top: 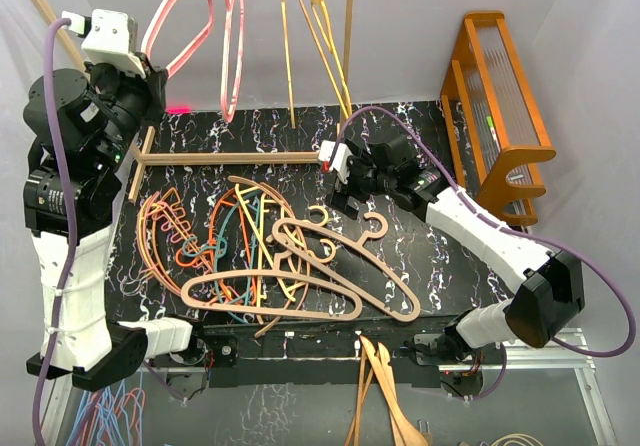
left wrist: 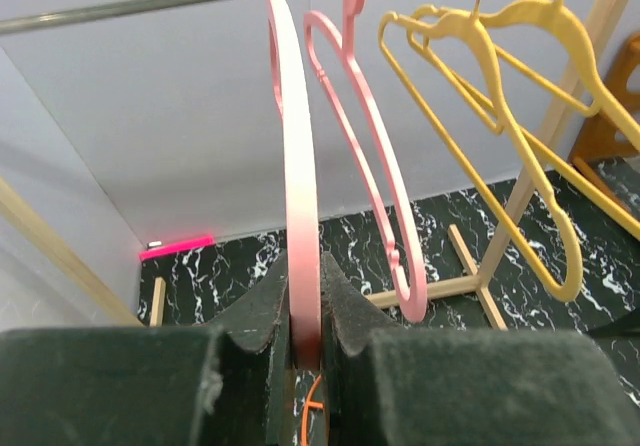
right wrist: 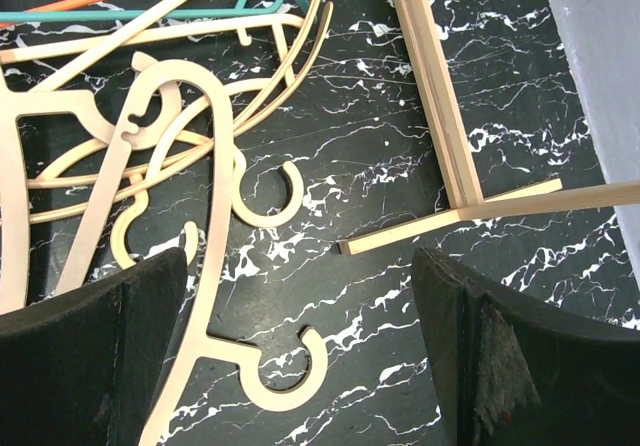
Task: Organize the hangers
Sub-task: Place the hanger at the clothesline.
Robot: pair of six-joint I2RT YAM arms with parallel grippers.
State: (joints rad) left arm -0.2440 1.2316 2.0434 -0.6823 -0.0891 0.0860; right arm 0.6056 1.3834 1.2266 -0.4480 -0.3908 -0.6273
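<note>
- Clamping the pink hanger edge-on, my left fingers are shut tight on its lower curve. It rises straight from my grip to the rail.
- Beside it on that rail hang a second pink one and the yellow hangers.
- My right fingers are spread as wide as they go and hold nothing, hovering over the surface.
- Below them lies a tan hanger. Its hook sits in the gap, nearer the finger on the left of the wrist view, and its long body runs up and left into the pile.
- The right arm is nearer that pile; the left is high at the rail, well apart.
- I judge the next pick needs my right fingers straddling the neck across its thin width.
</note>
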